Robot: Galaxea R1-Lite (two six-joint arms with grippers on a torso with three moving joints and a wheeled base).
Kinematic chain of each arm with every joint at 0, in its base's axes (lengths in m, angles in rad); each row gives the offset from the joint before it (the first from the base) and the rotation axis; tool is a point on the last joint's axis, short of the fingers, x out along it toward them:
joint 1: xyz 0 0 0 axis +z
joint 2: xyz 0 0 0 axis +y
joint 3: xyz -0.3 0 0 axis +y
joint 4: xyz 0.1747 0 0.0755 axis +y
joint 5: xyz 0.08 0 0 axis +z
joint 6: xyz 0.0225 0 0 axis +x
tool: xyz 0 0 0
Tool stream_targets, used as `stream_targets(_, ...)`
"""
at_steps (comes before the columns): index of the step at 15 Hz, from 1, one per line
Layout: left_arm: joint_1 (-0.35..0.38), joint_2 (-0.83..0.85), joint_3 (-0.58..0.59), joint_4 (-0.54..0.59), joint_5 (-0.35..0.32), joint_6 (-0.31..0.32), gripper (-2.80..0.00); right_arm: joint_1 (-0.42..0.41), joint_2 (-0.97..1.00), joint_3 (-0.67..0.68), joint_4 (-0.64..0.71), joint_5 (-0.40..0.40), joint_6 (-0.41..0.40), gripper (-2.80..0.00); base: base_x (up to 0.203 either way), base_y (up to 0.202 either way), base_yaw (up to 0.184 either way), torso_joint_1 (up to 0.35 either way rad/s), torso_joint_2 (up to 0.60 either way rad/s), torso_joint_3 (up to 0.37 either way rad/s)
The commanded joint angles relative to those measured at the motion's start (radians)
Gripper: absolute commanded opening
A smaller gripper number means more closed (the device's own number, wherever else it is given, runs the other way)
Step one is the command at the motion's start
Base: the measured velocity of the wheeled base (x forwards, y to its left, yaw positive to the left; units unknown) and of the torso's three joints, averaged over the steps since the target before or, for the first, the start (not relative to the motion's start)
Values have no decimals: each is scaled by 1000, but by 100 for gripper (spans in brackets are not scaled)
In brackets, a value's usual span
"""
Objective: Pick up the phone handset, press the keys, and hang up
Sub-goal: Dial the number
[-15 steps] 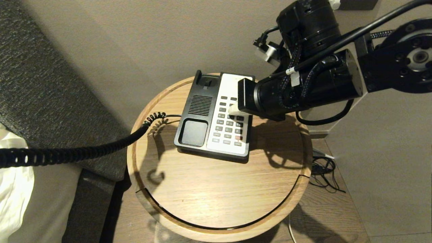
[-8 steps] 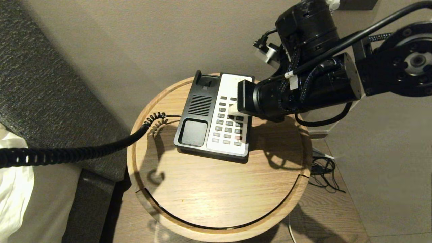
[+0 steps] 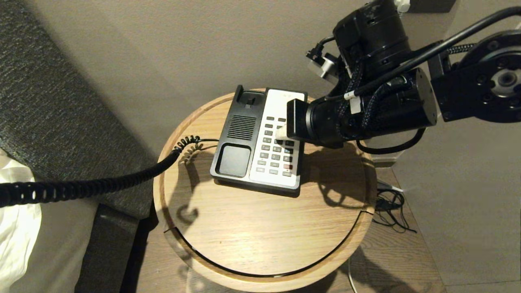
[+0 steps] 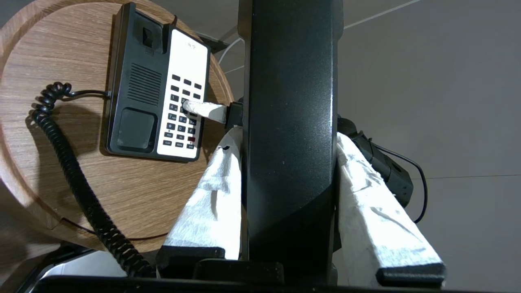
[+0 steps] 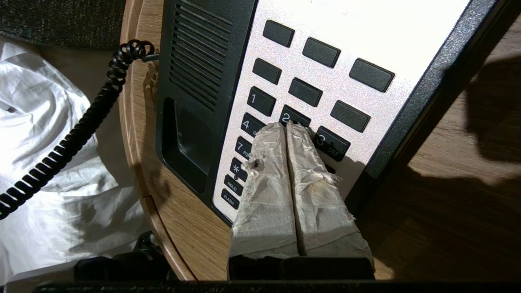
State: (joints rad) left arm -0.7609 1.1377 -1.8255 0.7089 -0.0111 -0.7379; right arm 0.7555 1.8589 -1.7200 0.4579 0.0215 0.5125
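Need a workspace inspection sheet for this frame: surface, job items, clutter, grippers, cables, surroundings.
Surface: round wooden table, raised rim.
Job's things: phone base on the table, cradle empty; phone handset lifted clear.
Clutter: nothing seen on the table.
Grippers: left gripper clamps the handset between padded fingers; right gripper shut, tips together at key 2 of the keypad.
Cables: coiled cord runs from the base off the table's left edge; loose wires on the floor.
Surroundings: beige wall, white bedding at left.
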Motion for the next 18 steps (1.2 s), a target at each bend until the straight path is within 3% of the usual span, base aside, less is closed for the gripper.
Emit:
stream_targets(1, 3, -6, 9, 3, -1, -5, -280, -1, 3, 34, 12, -9, -8, -280, 0, 0, 0, 0, 0, 0)
stream_targets(18, 11, -9, 17, -2, -1, -5, -280, 61, -69, -26, 13, -6, 1, -280, 0, 0, 0, 0, 0, 0)
